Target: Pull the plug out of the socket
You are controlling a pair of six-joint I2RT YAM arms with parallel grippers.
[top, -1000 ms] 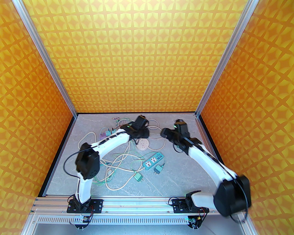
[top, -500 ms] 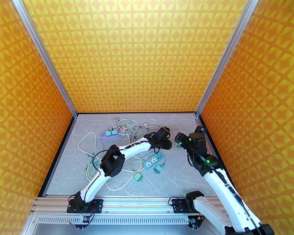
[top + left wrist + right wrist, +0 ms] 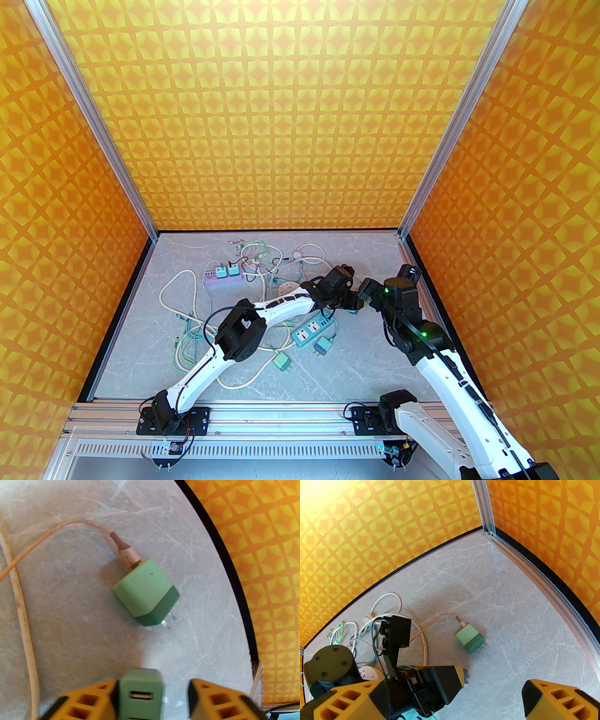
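The green plug (image 3: 140,691) sits between my left gripper's (image 3: 152,686) yellow fingers. It rests against the left finger (image 3: 93,700), and a clear gap separates it from the right finger (image 3: 211,698), so the jaws stand open. This gripper (image 3: 351,305) hovers low over the table's right middle. The round white socket (image 3: 286,287) lies to its left, partly behind the left arm. My right gripper (image 3: 455,691) is wide open and empty, close beside the left one (image 3: 363,290). The left arm's black wrist (image 3: 431,686) fills the space between its fingers.
A second green plug (image 3: 145,594) on a beige cable lies on the grey table just beyond both grippers. A teal power strip (image 3: 314,328), two loose green plugs (image 3: 281,362) and tangled cables lie mid-table. A purple strip (image 3: 218,276) holds two plugs. The right wall (image 3: 492,281) is near.
My left arm swung from the round socket to the right, carrying the green plug, and its jaws have now parted. The right arm pulled back, then stayed nearly still as the left gripper came closer.
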